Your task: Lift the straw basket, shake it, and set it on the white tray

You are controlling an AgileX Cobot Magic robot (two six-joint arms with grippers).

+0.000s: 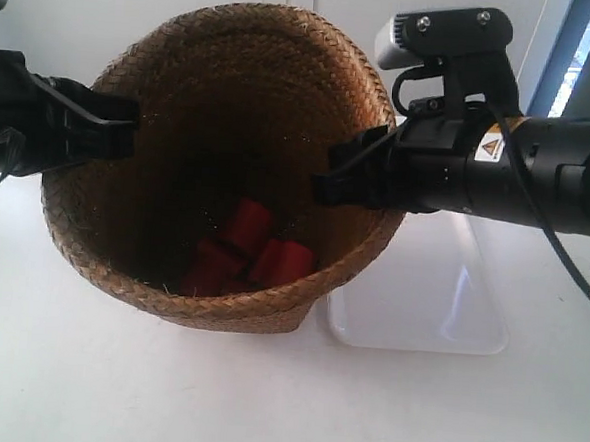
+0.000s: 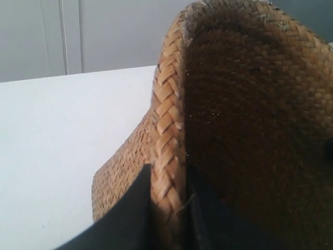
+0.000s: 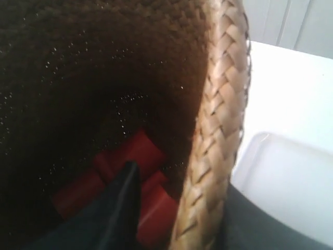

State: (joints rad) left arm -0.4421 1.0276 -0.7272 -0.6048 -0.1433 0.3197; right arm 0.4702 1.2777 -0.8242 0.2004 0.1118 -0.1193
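The straw basket (image 1: 233, 87), golden-brown and braided, fills the middle of the exterior view between both arms, its mouth turned towards that camera. My left gripper (image 2: 167, 174) is shut on the basket's braided rim (image 2: 166, 109), one finger outside and one inside; it is the arm at the exterior view's left (image 1: 128, 129). My right gripper (image 3: 182, 179) straddles the opposite rim (image 3: 218, 104). Its outer finger lies against the rim, while its inner finger (image 3: 122, 208) stands off with a gap. The white tray (image 1: 420, 309) lies on the table beside the basket, under the right arm.
Several red blocks (image 1: 248, 248) lie in the basket's bottom and also show in the right wrist view (image 3: 145, 151). The white table (image 1: 264, 399) stretches in front. A pale wall (image 2: 78, 36) stands behind it.
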